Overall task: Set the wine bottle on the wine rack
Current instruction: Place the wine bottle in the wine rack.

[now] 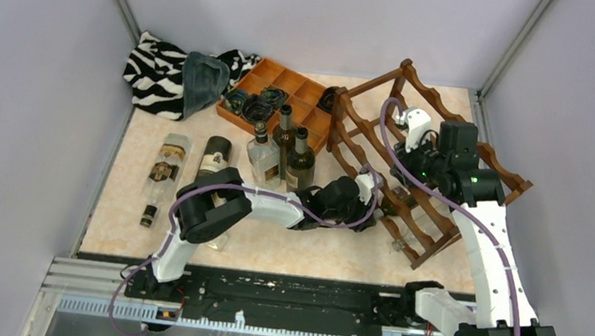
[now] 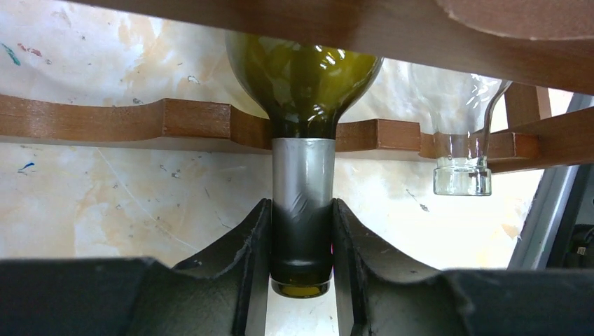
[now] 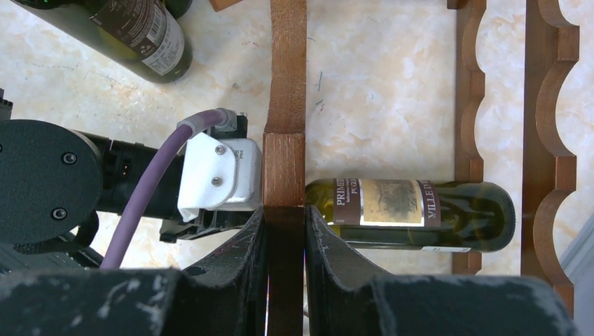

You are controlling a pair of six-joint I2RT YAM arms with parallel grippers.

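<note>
Green glass under grey foil: my left claw (image 2: 301, 238) is pinched tight on the neck of the bottle (image 2: 302, 70). The bottle lies on its side in the rack (image 2: 105, 119), its neck crossing one of the rack's wavy rails at a scallop and its shoulder just past that rail. In the right wrist view its label faces up. In the next scallop lies a clear bottle (image 2: 462, 126), its mouth pointing my way too. My right claw (image 3: 285, 238) is narrow, clamped on a wooden bar of the rack, with the bottle's shoulder just beside one finger. The rack stands skewed on the right half of the marbled table (image 1: 127, 225).
</note>
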